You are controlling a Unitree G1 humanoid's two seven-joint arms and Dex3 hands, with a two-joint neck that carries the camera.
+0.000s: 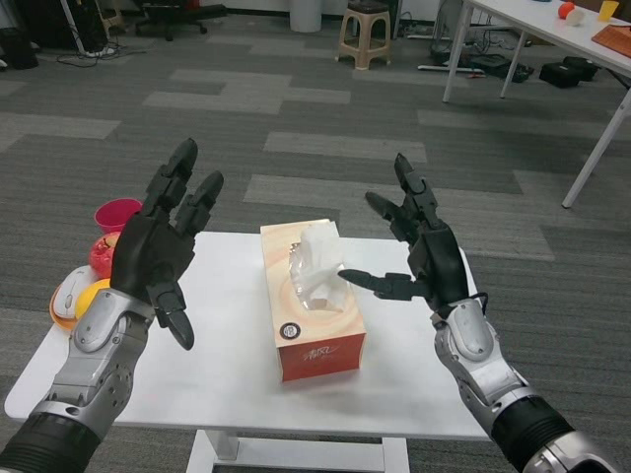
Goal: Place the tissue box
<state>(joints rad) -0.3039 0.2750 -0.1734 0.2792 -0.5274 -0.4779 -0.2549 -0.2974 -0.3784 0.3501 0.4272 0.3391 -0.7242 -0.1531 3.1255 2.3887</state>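
The left hand (158, 251) is raised over the left part of the table (227, 379), fingers spread wide and holding nothing, palm turned toward the middle. The right hand (419, 256) is raised opposite it over the right part, also wide and empty; one finger points inward toward the box (314, 330), and its tip ends just beside the tissue (317, 264), though whether it touches cannot be told from here. The box, orange with a white tissue standing out of its top slot, rests on the table between the two hands, near the middle, its long side running from the far edge toward the near edge. At the table's left edge, behind the left hand, sit a pink cup (116, 213), a red fruit (103, 254) and an orange bowl (65, 313) holding a yellow piece and a pale piece. On the carpet beyond stands a beige stool (364, 35).
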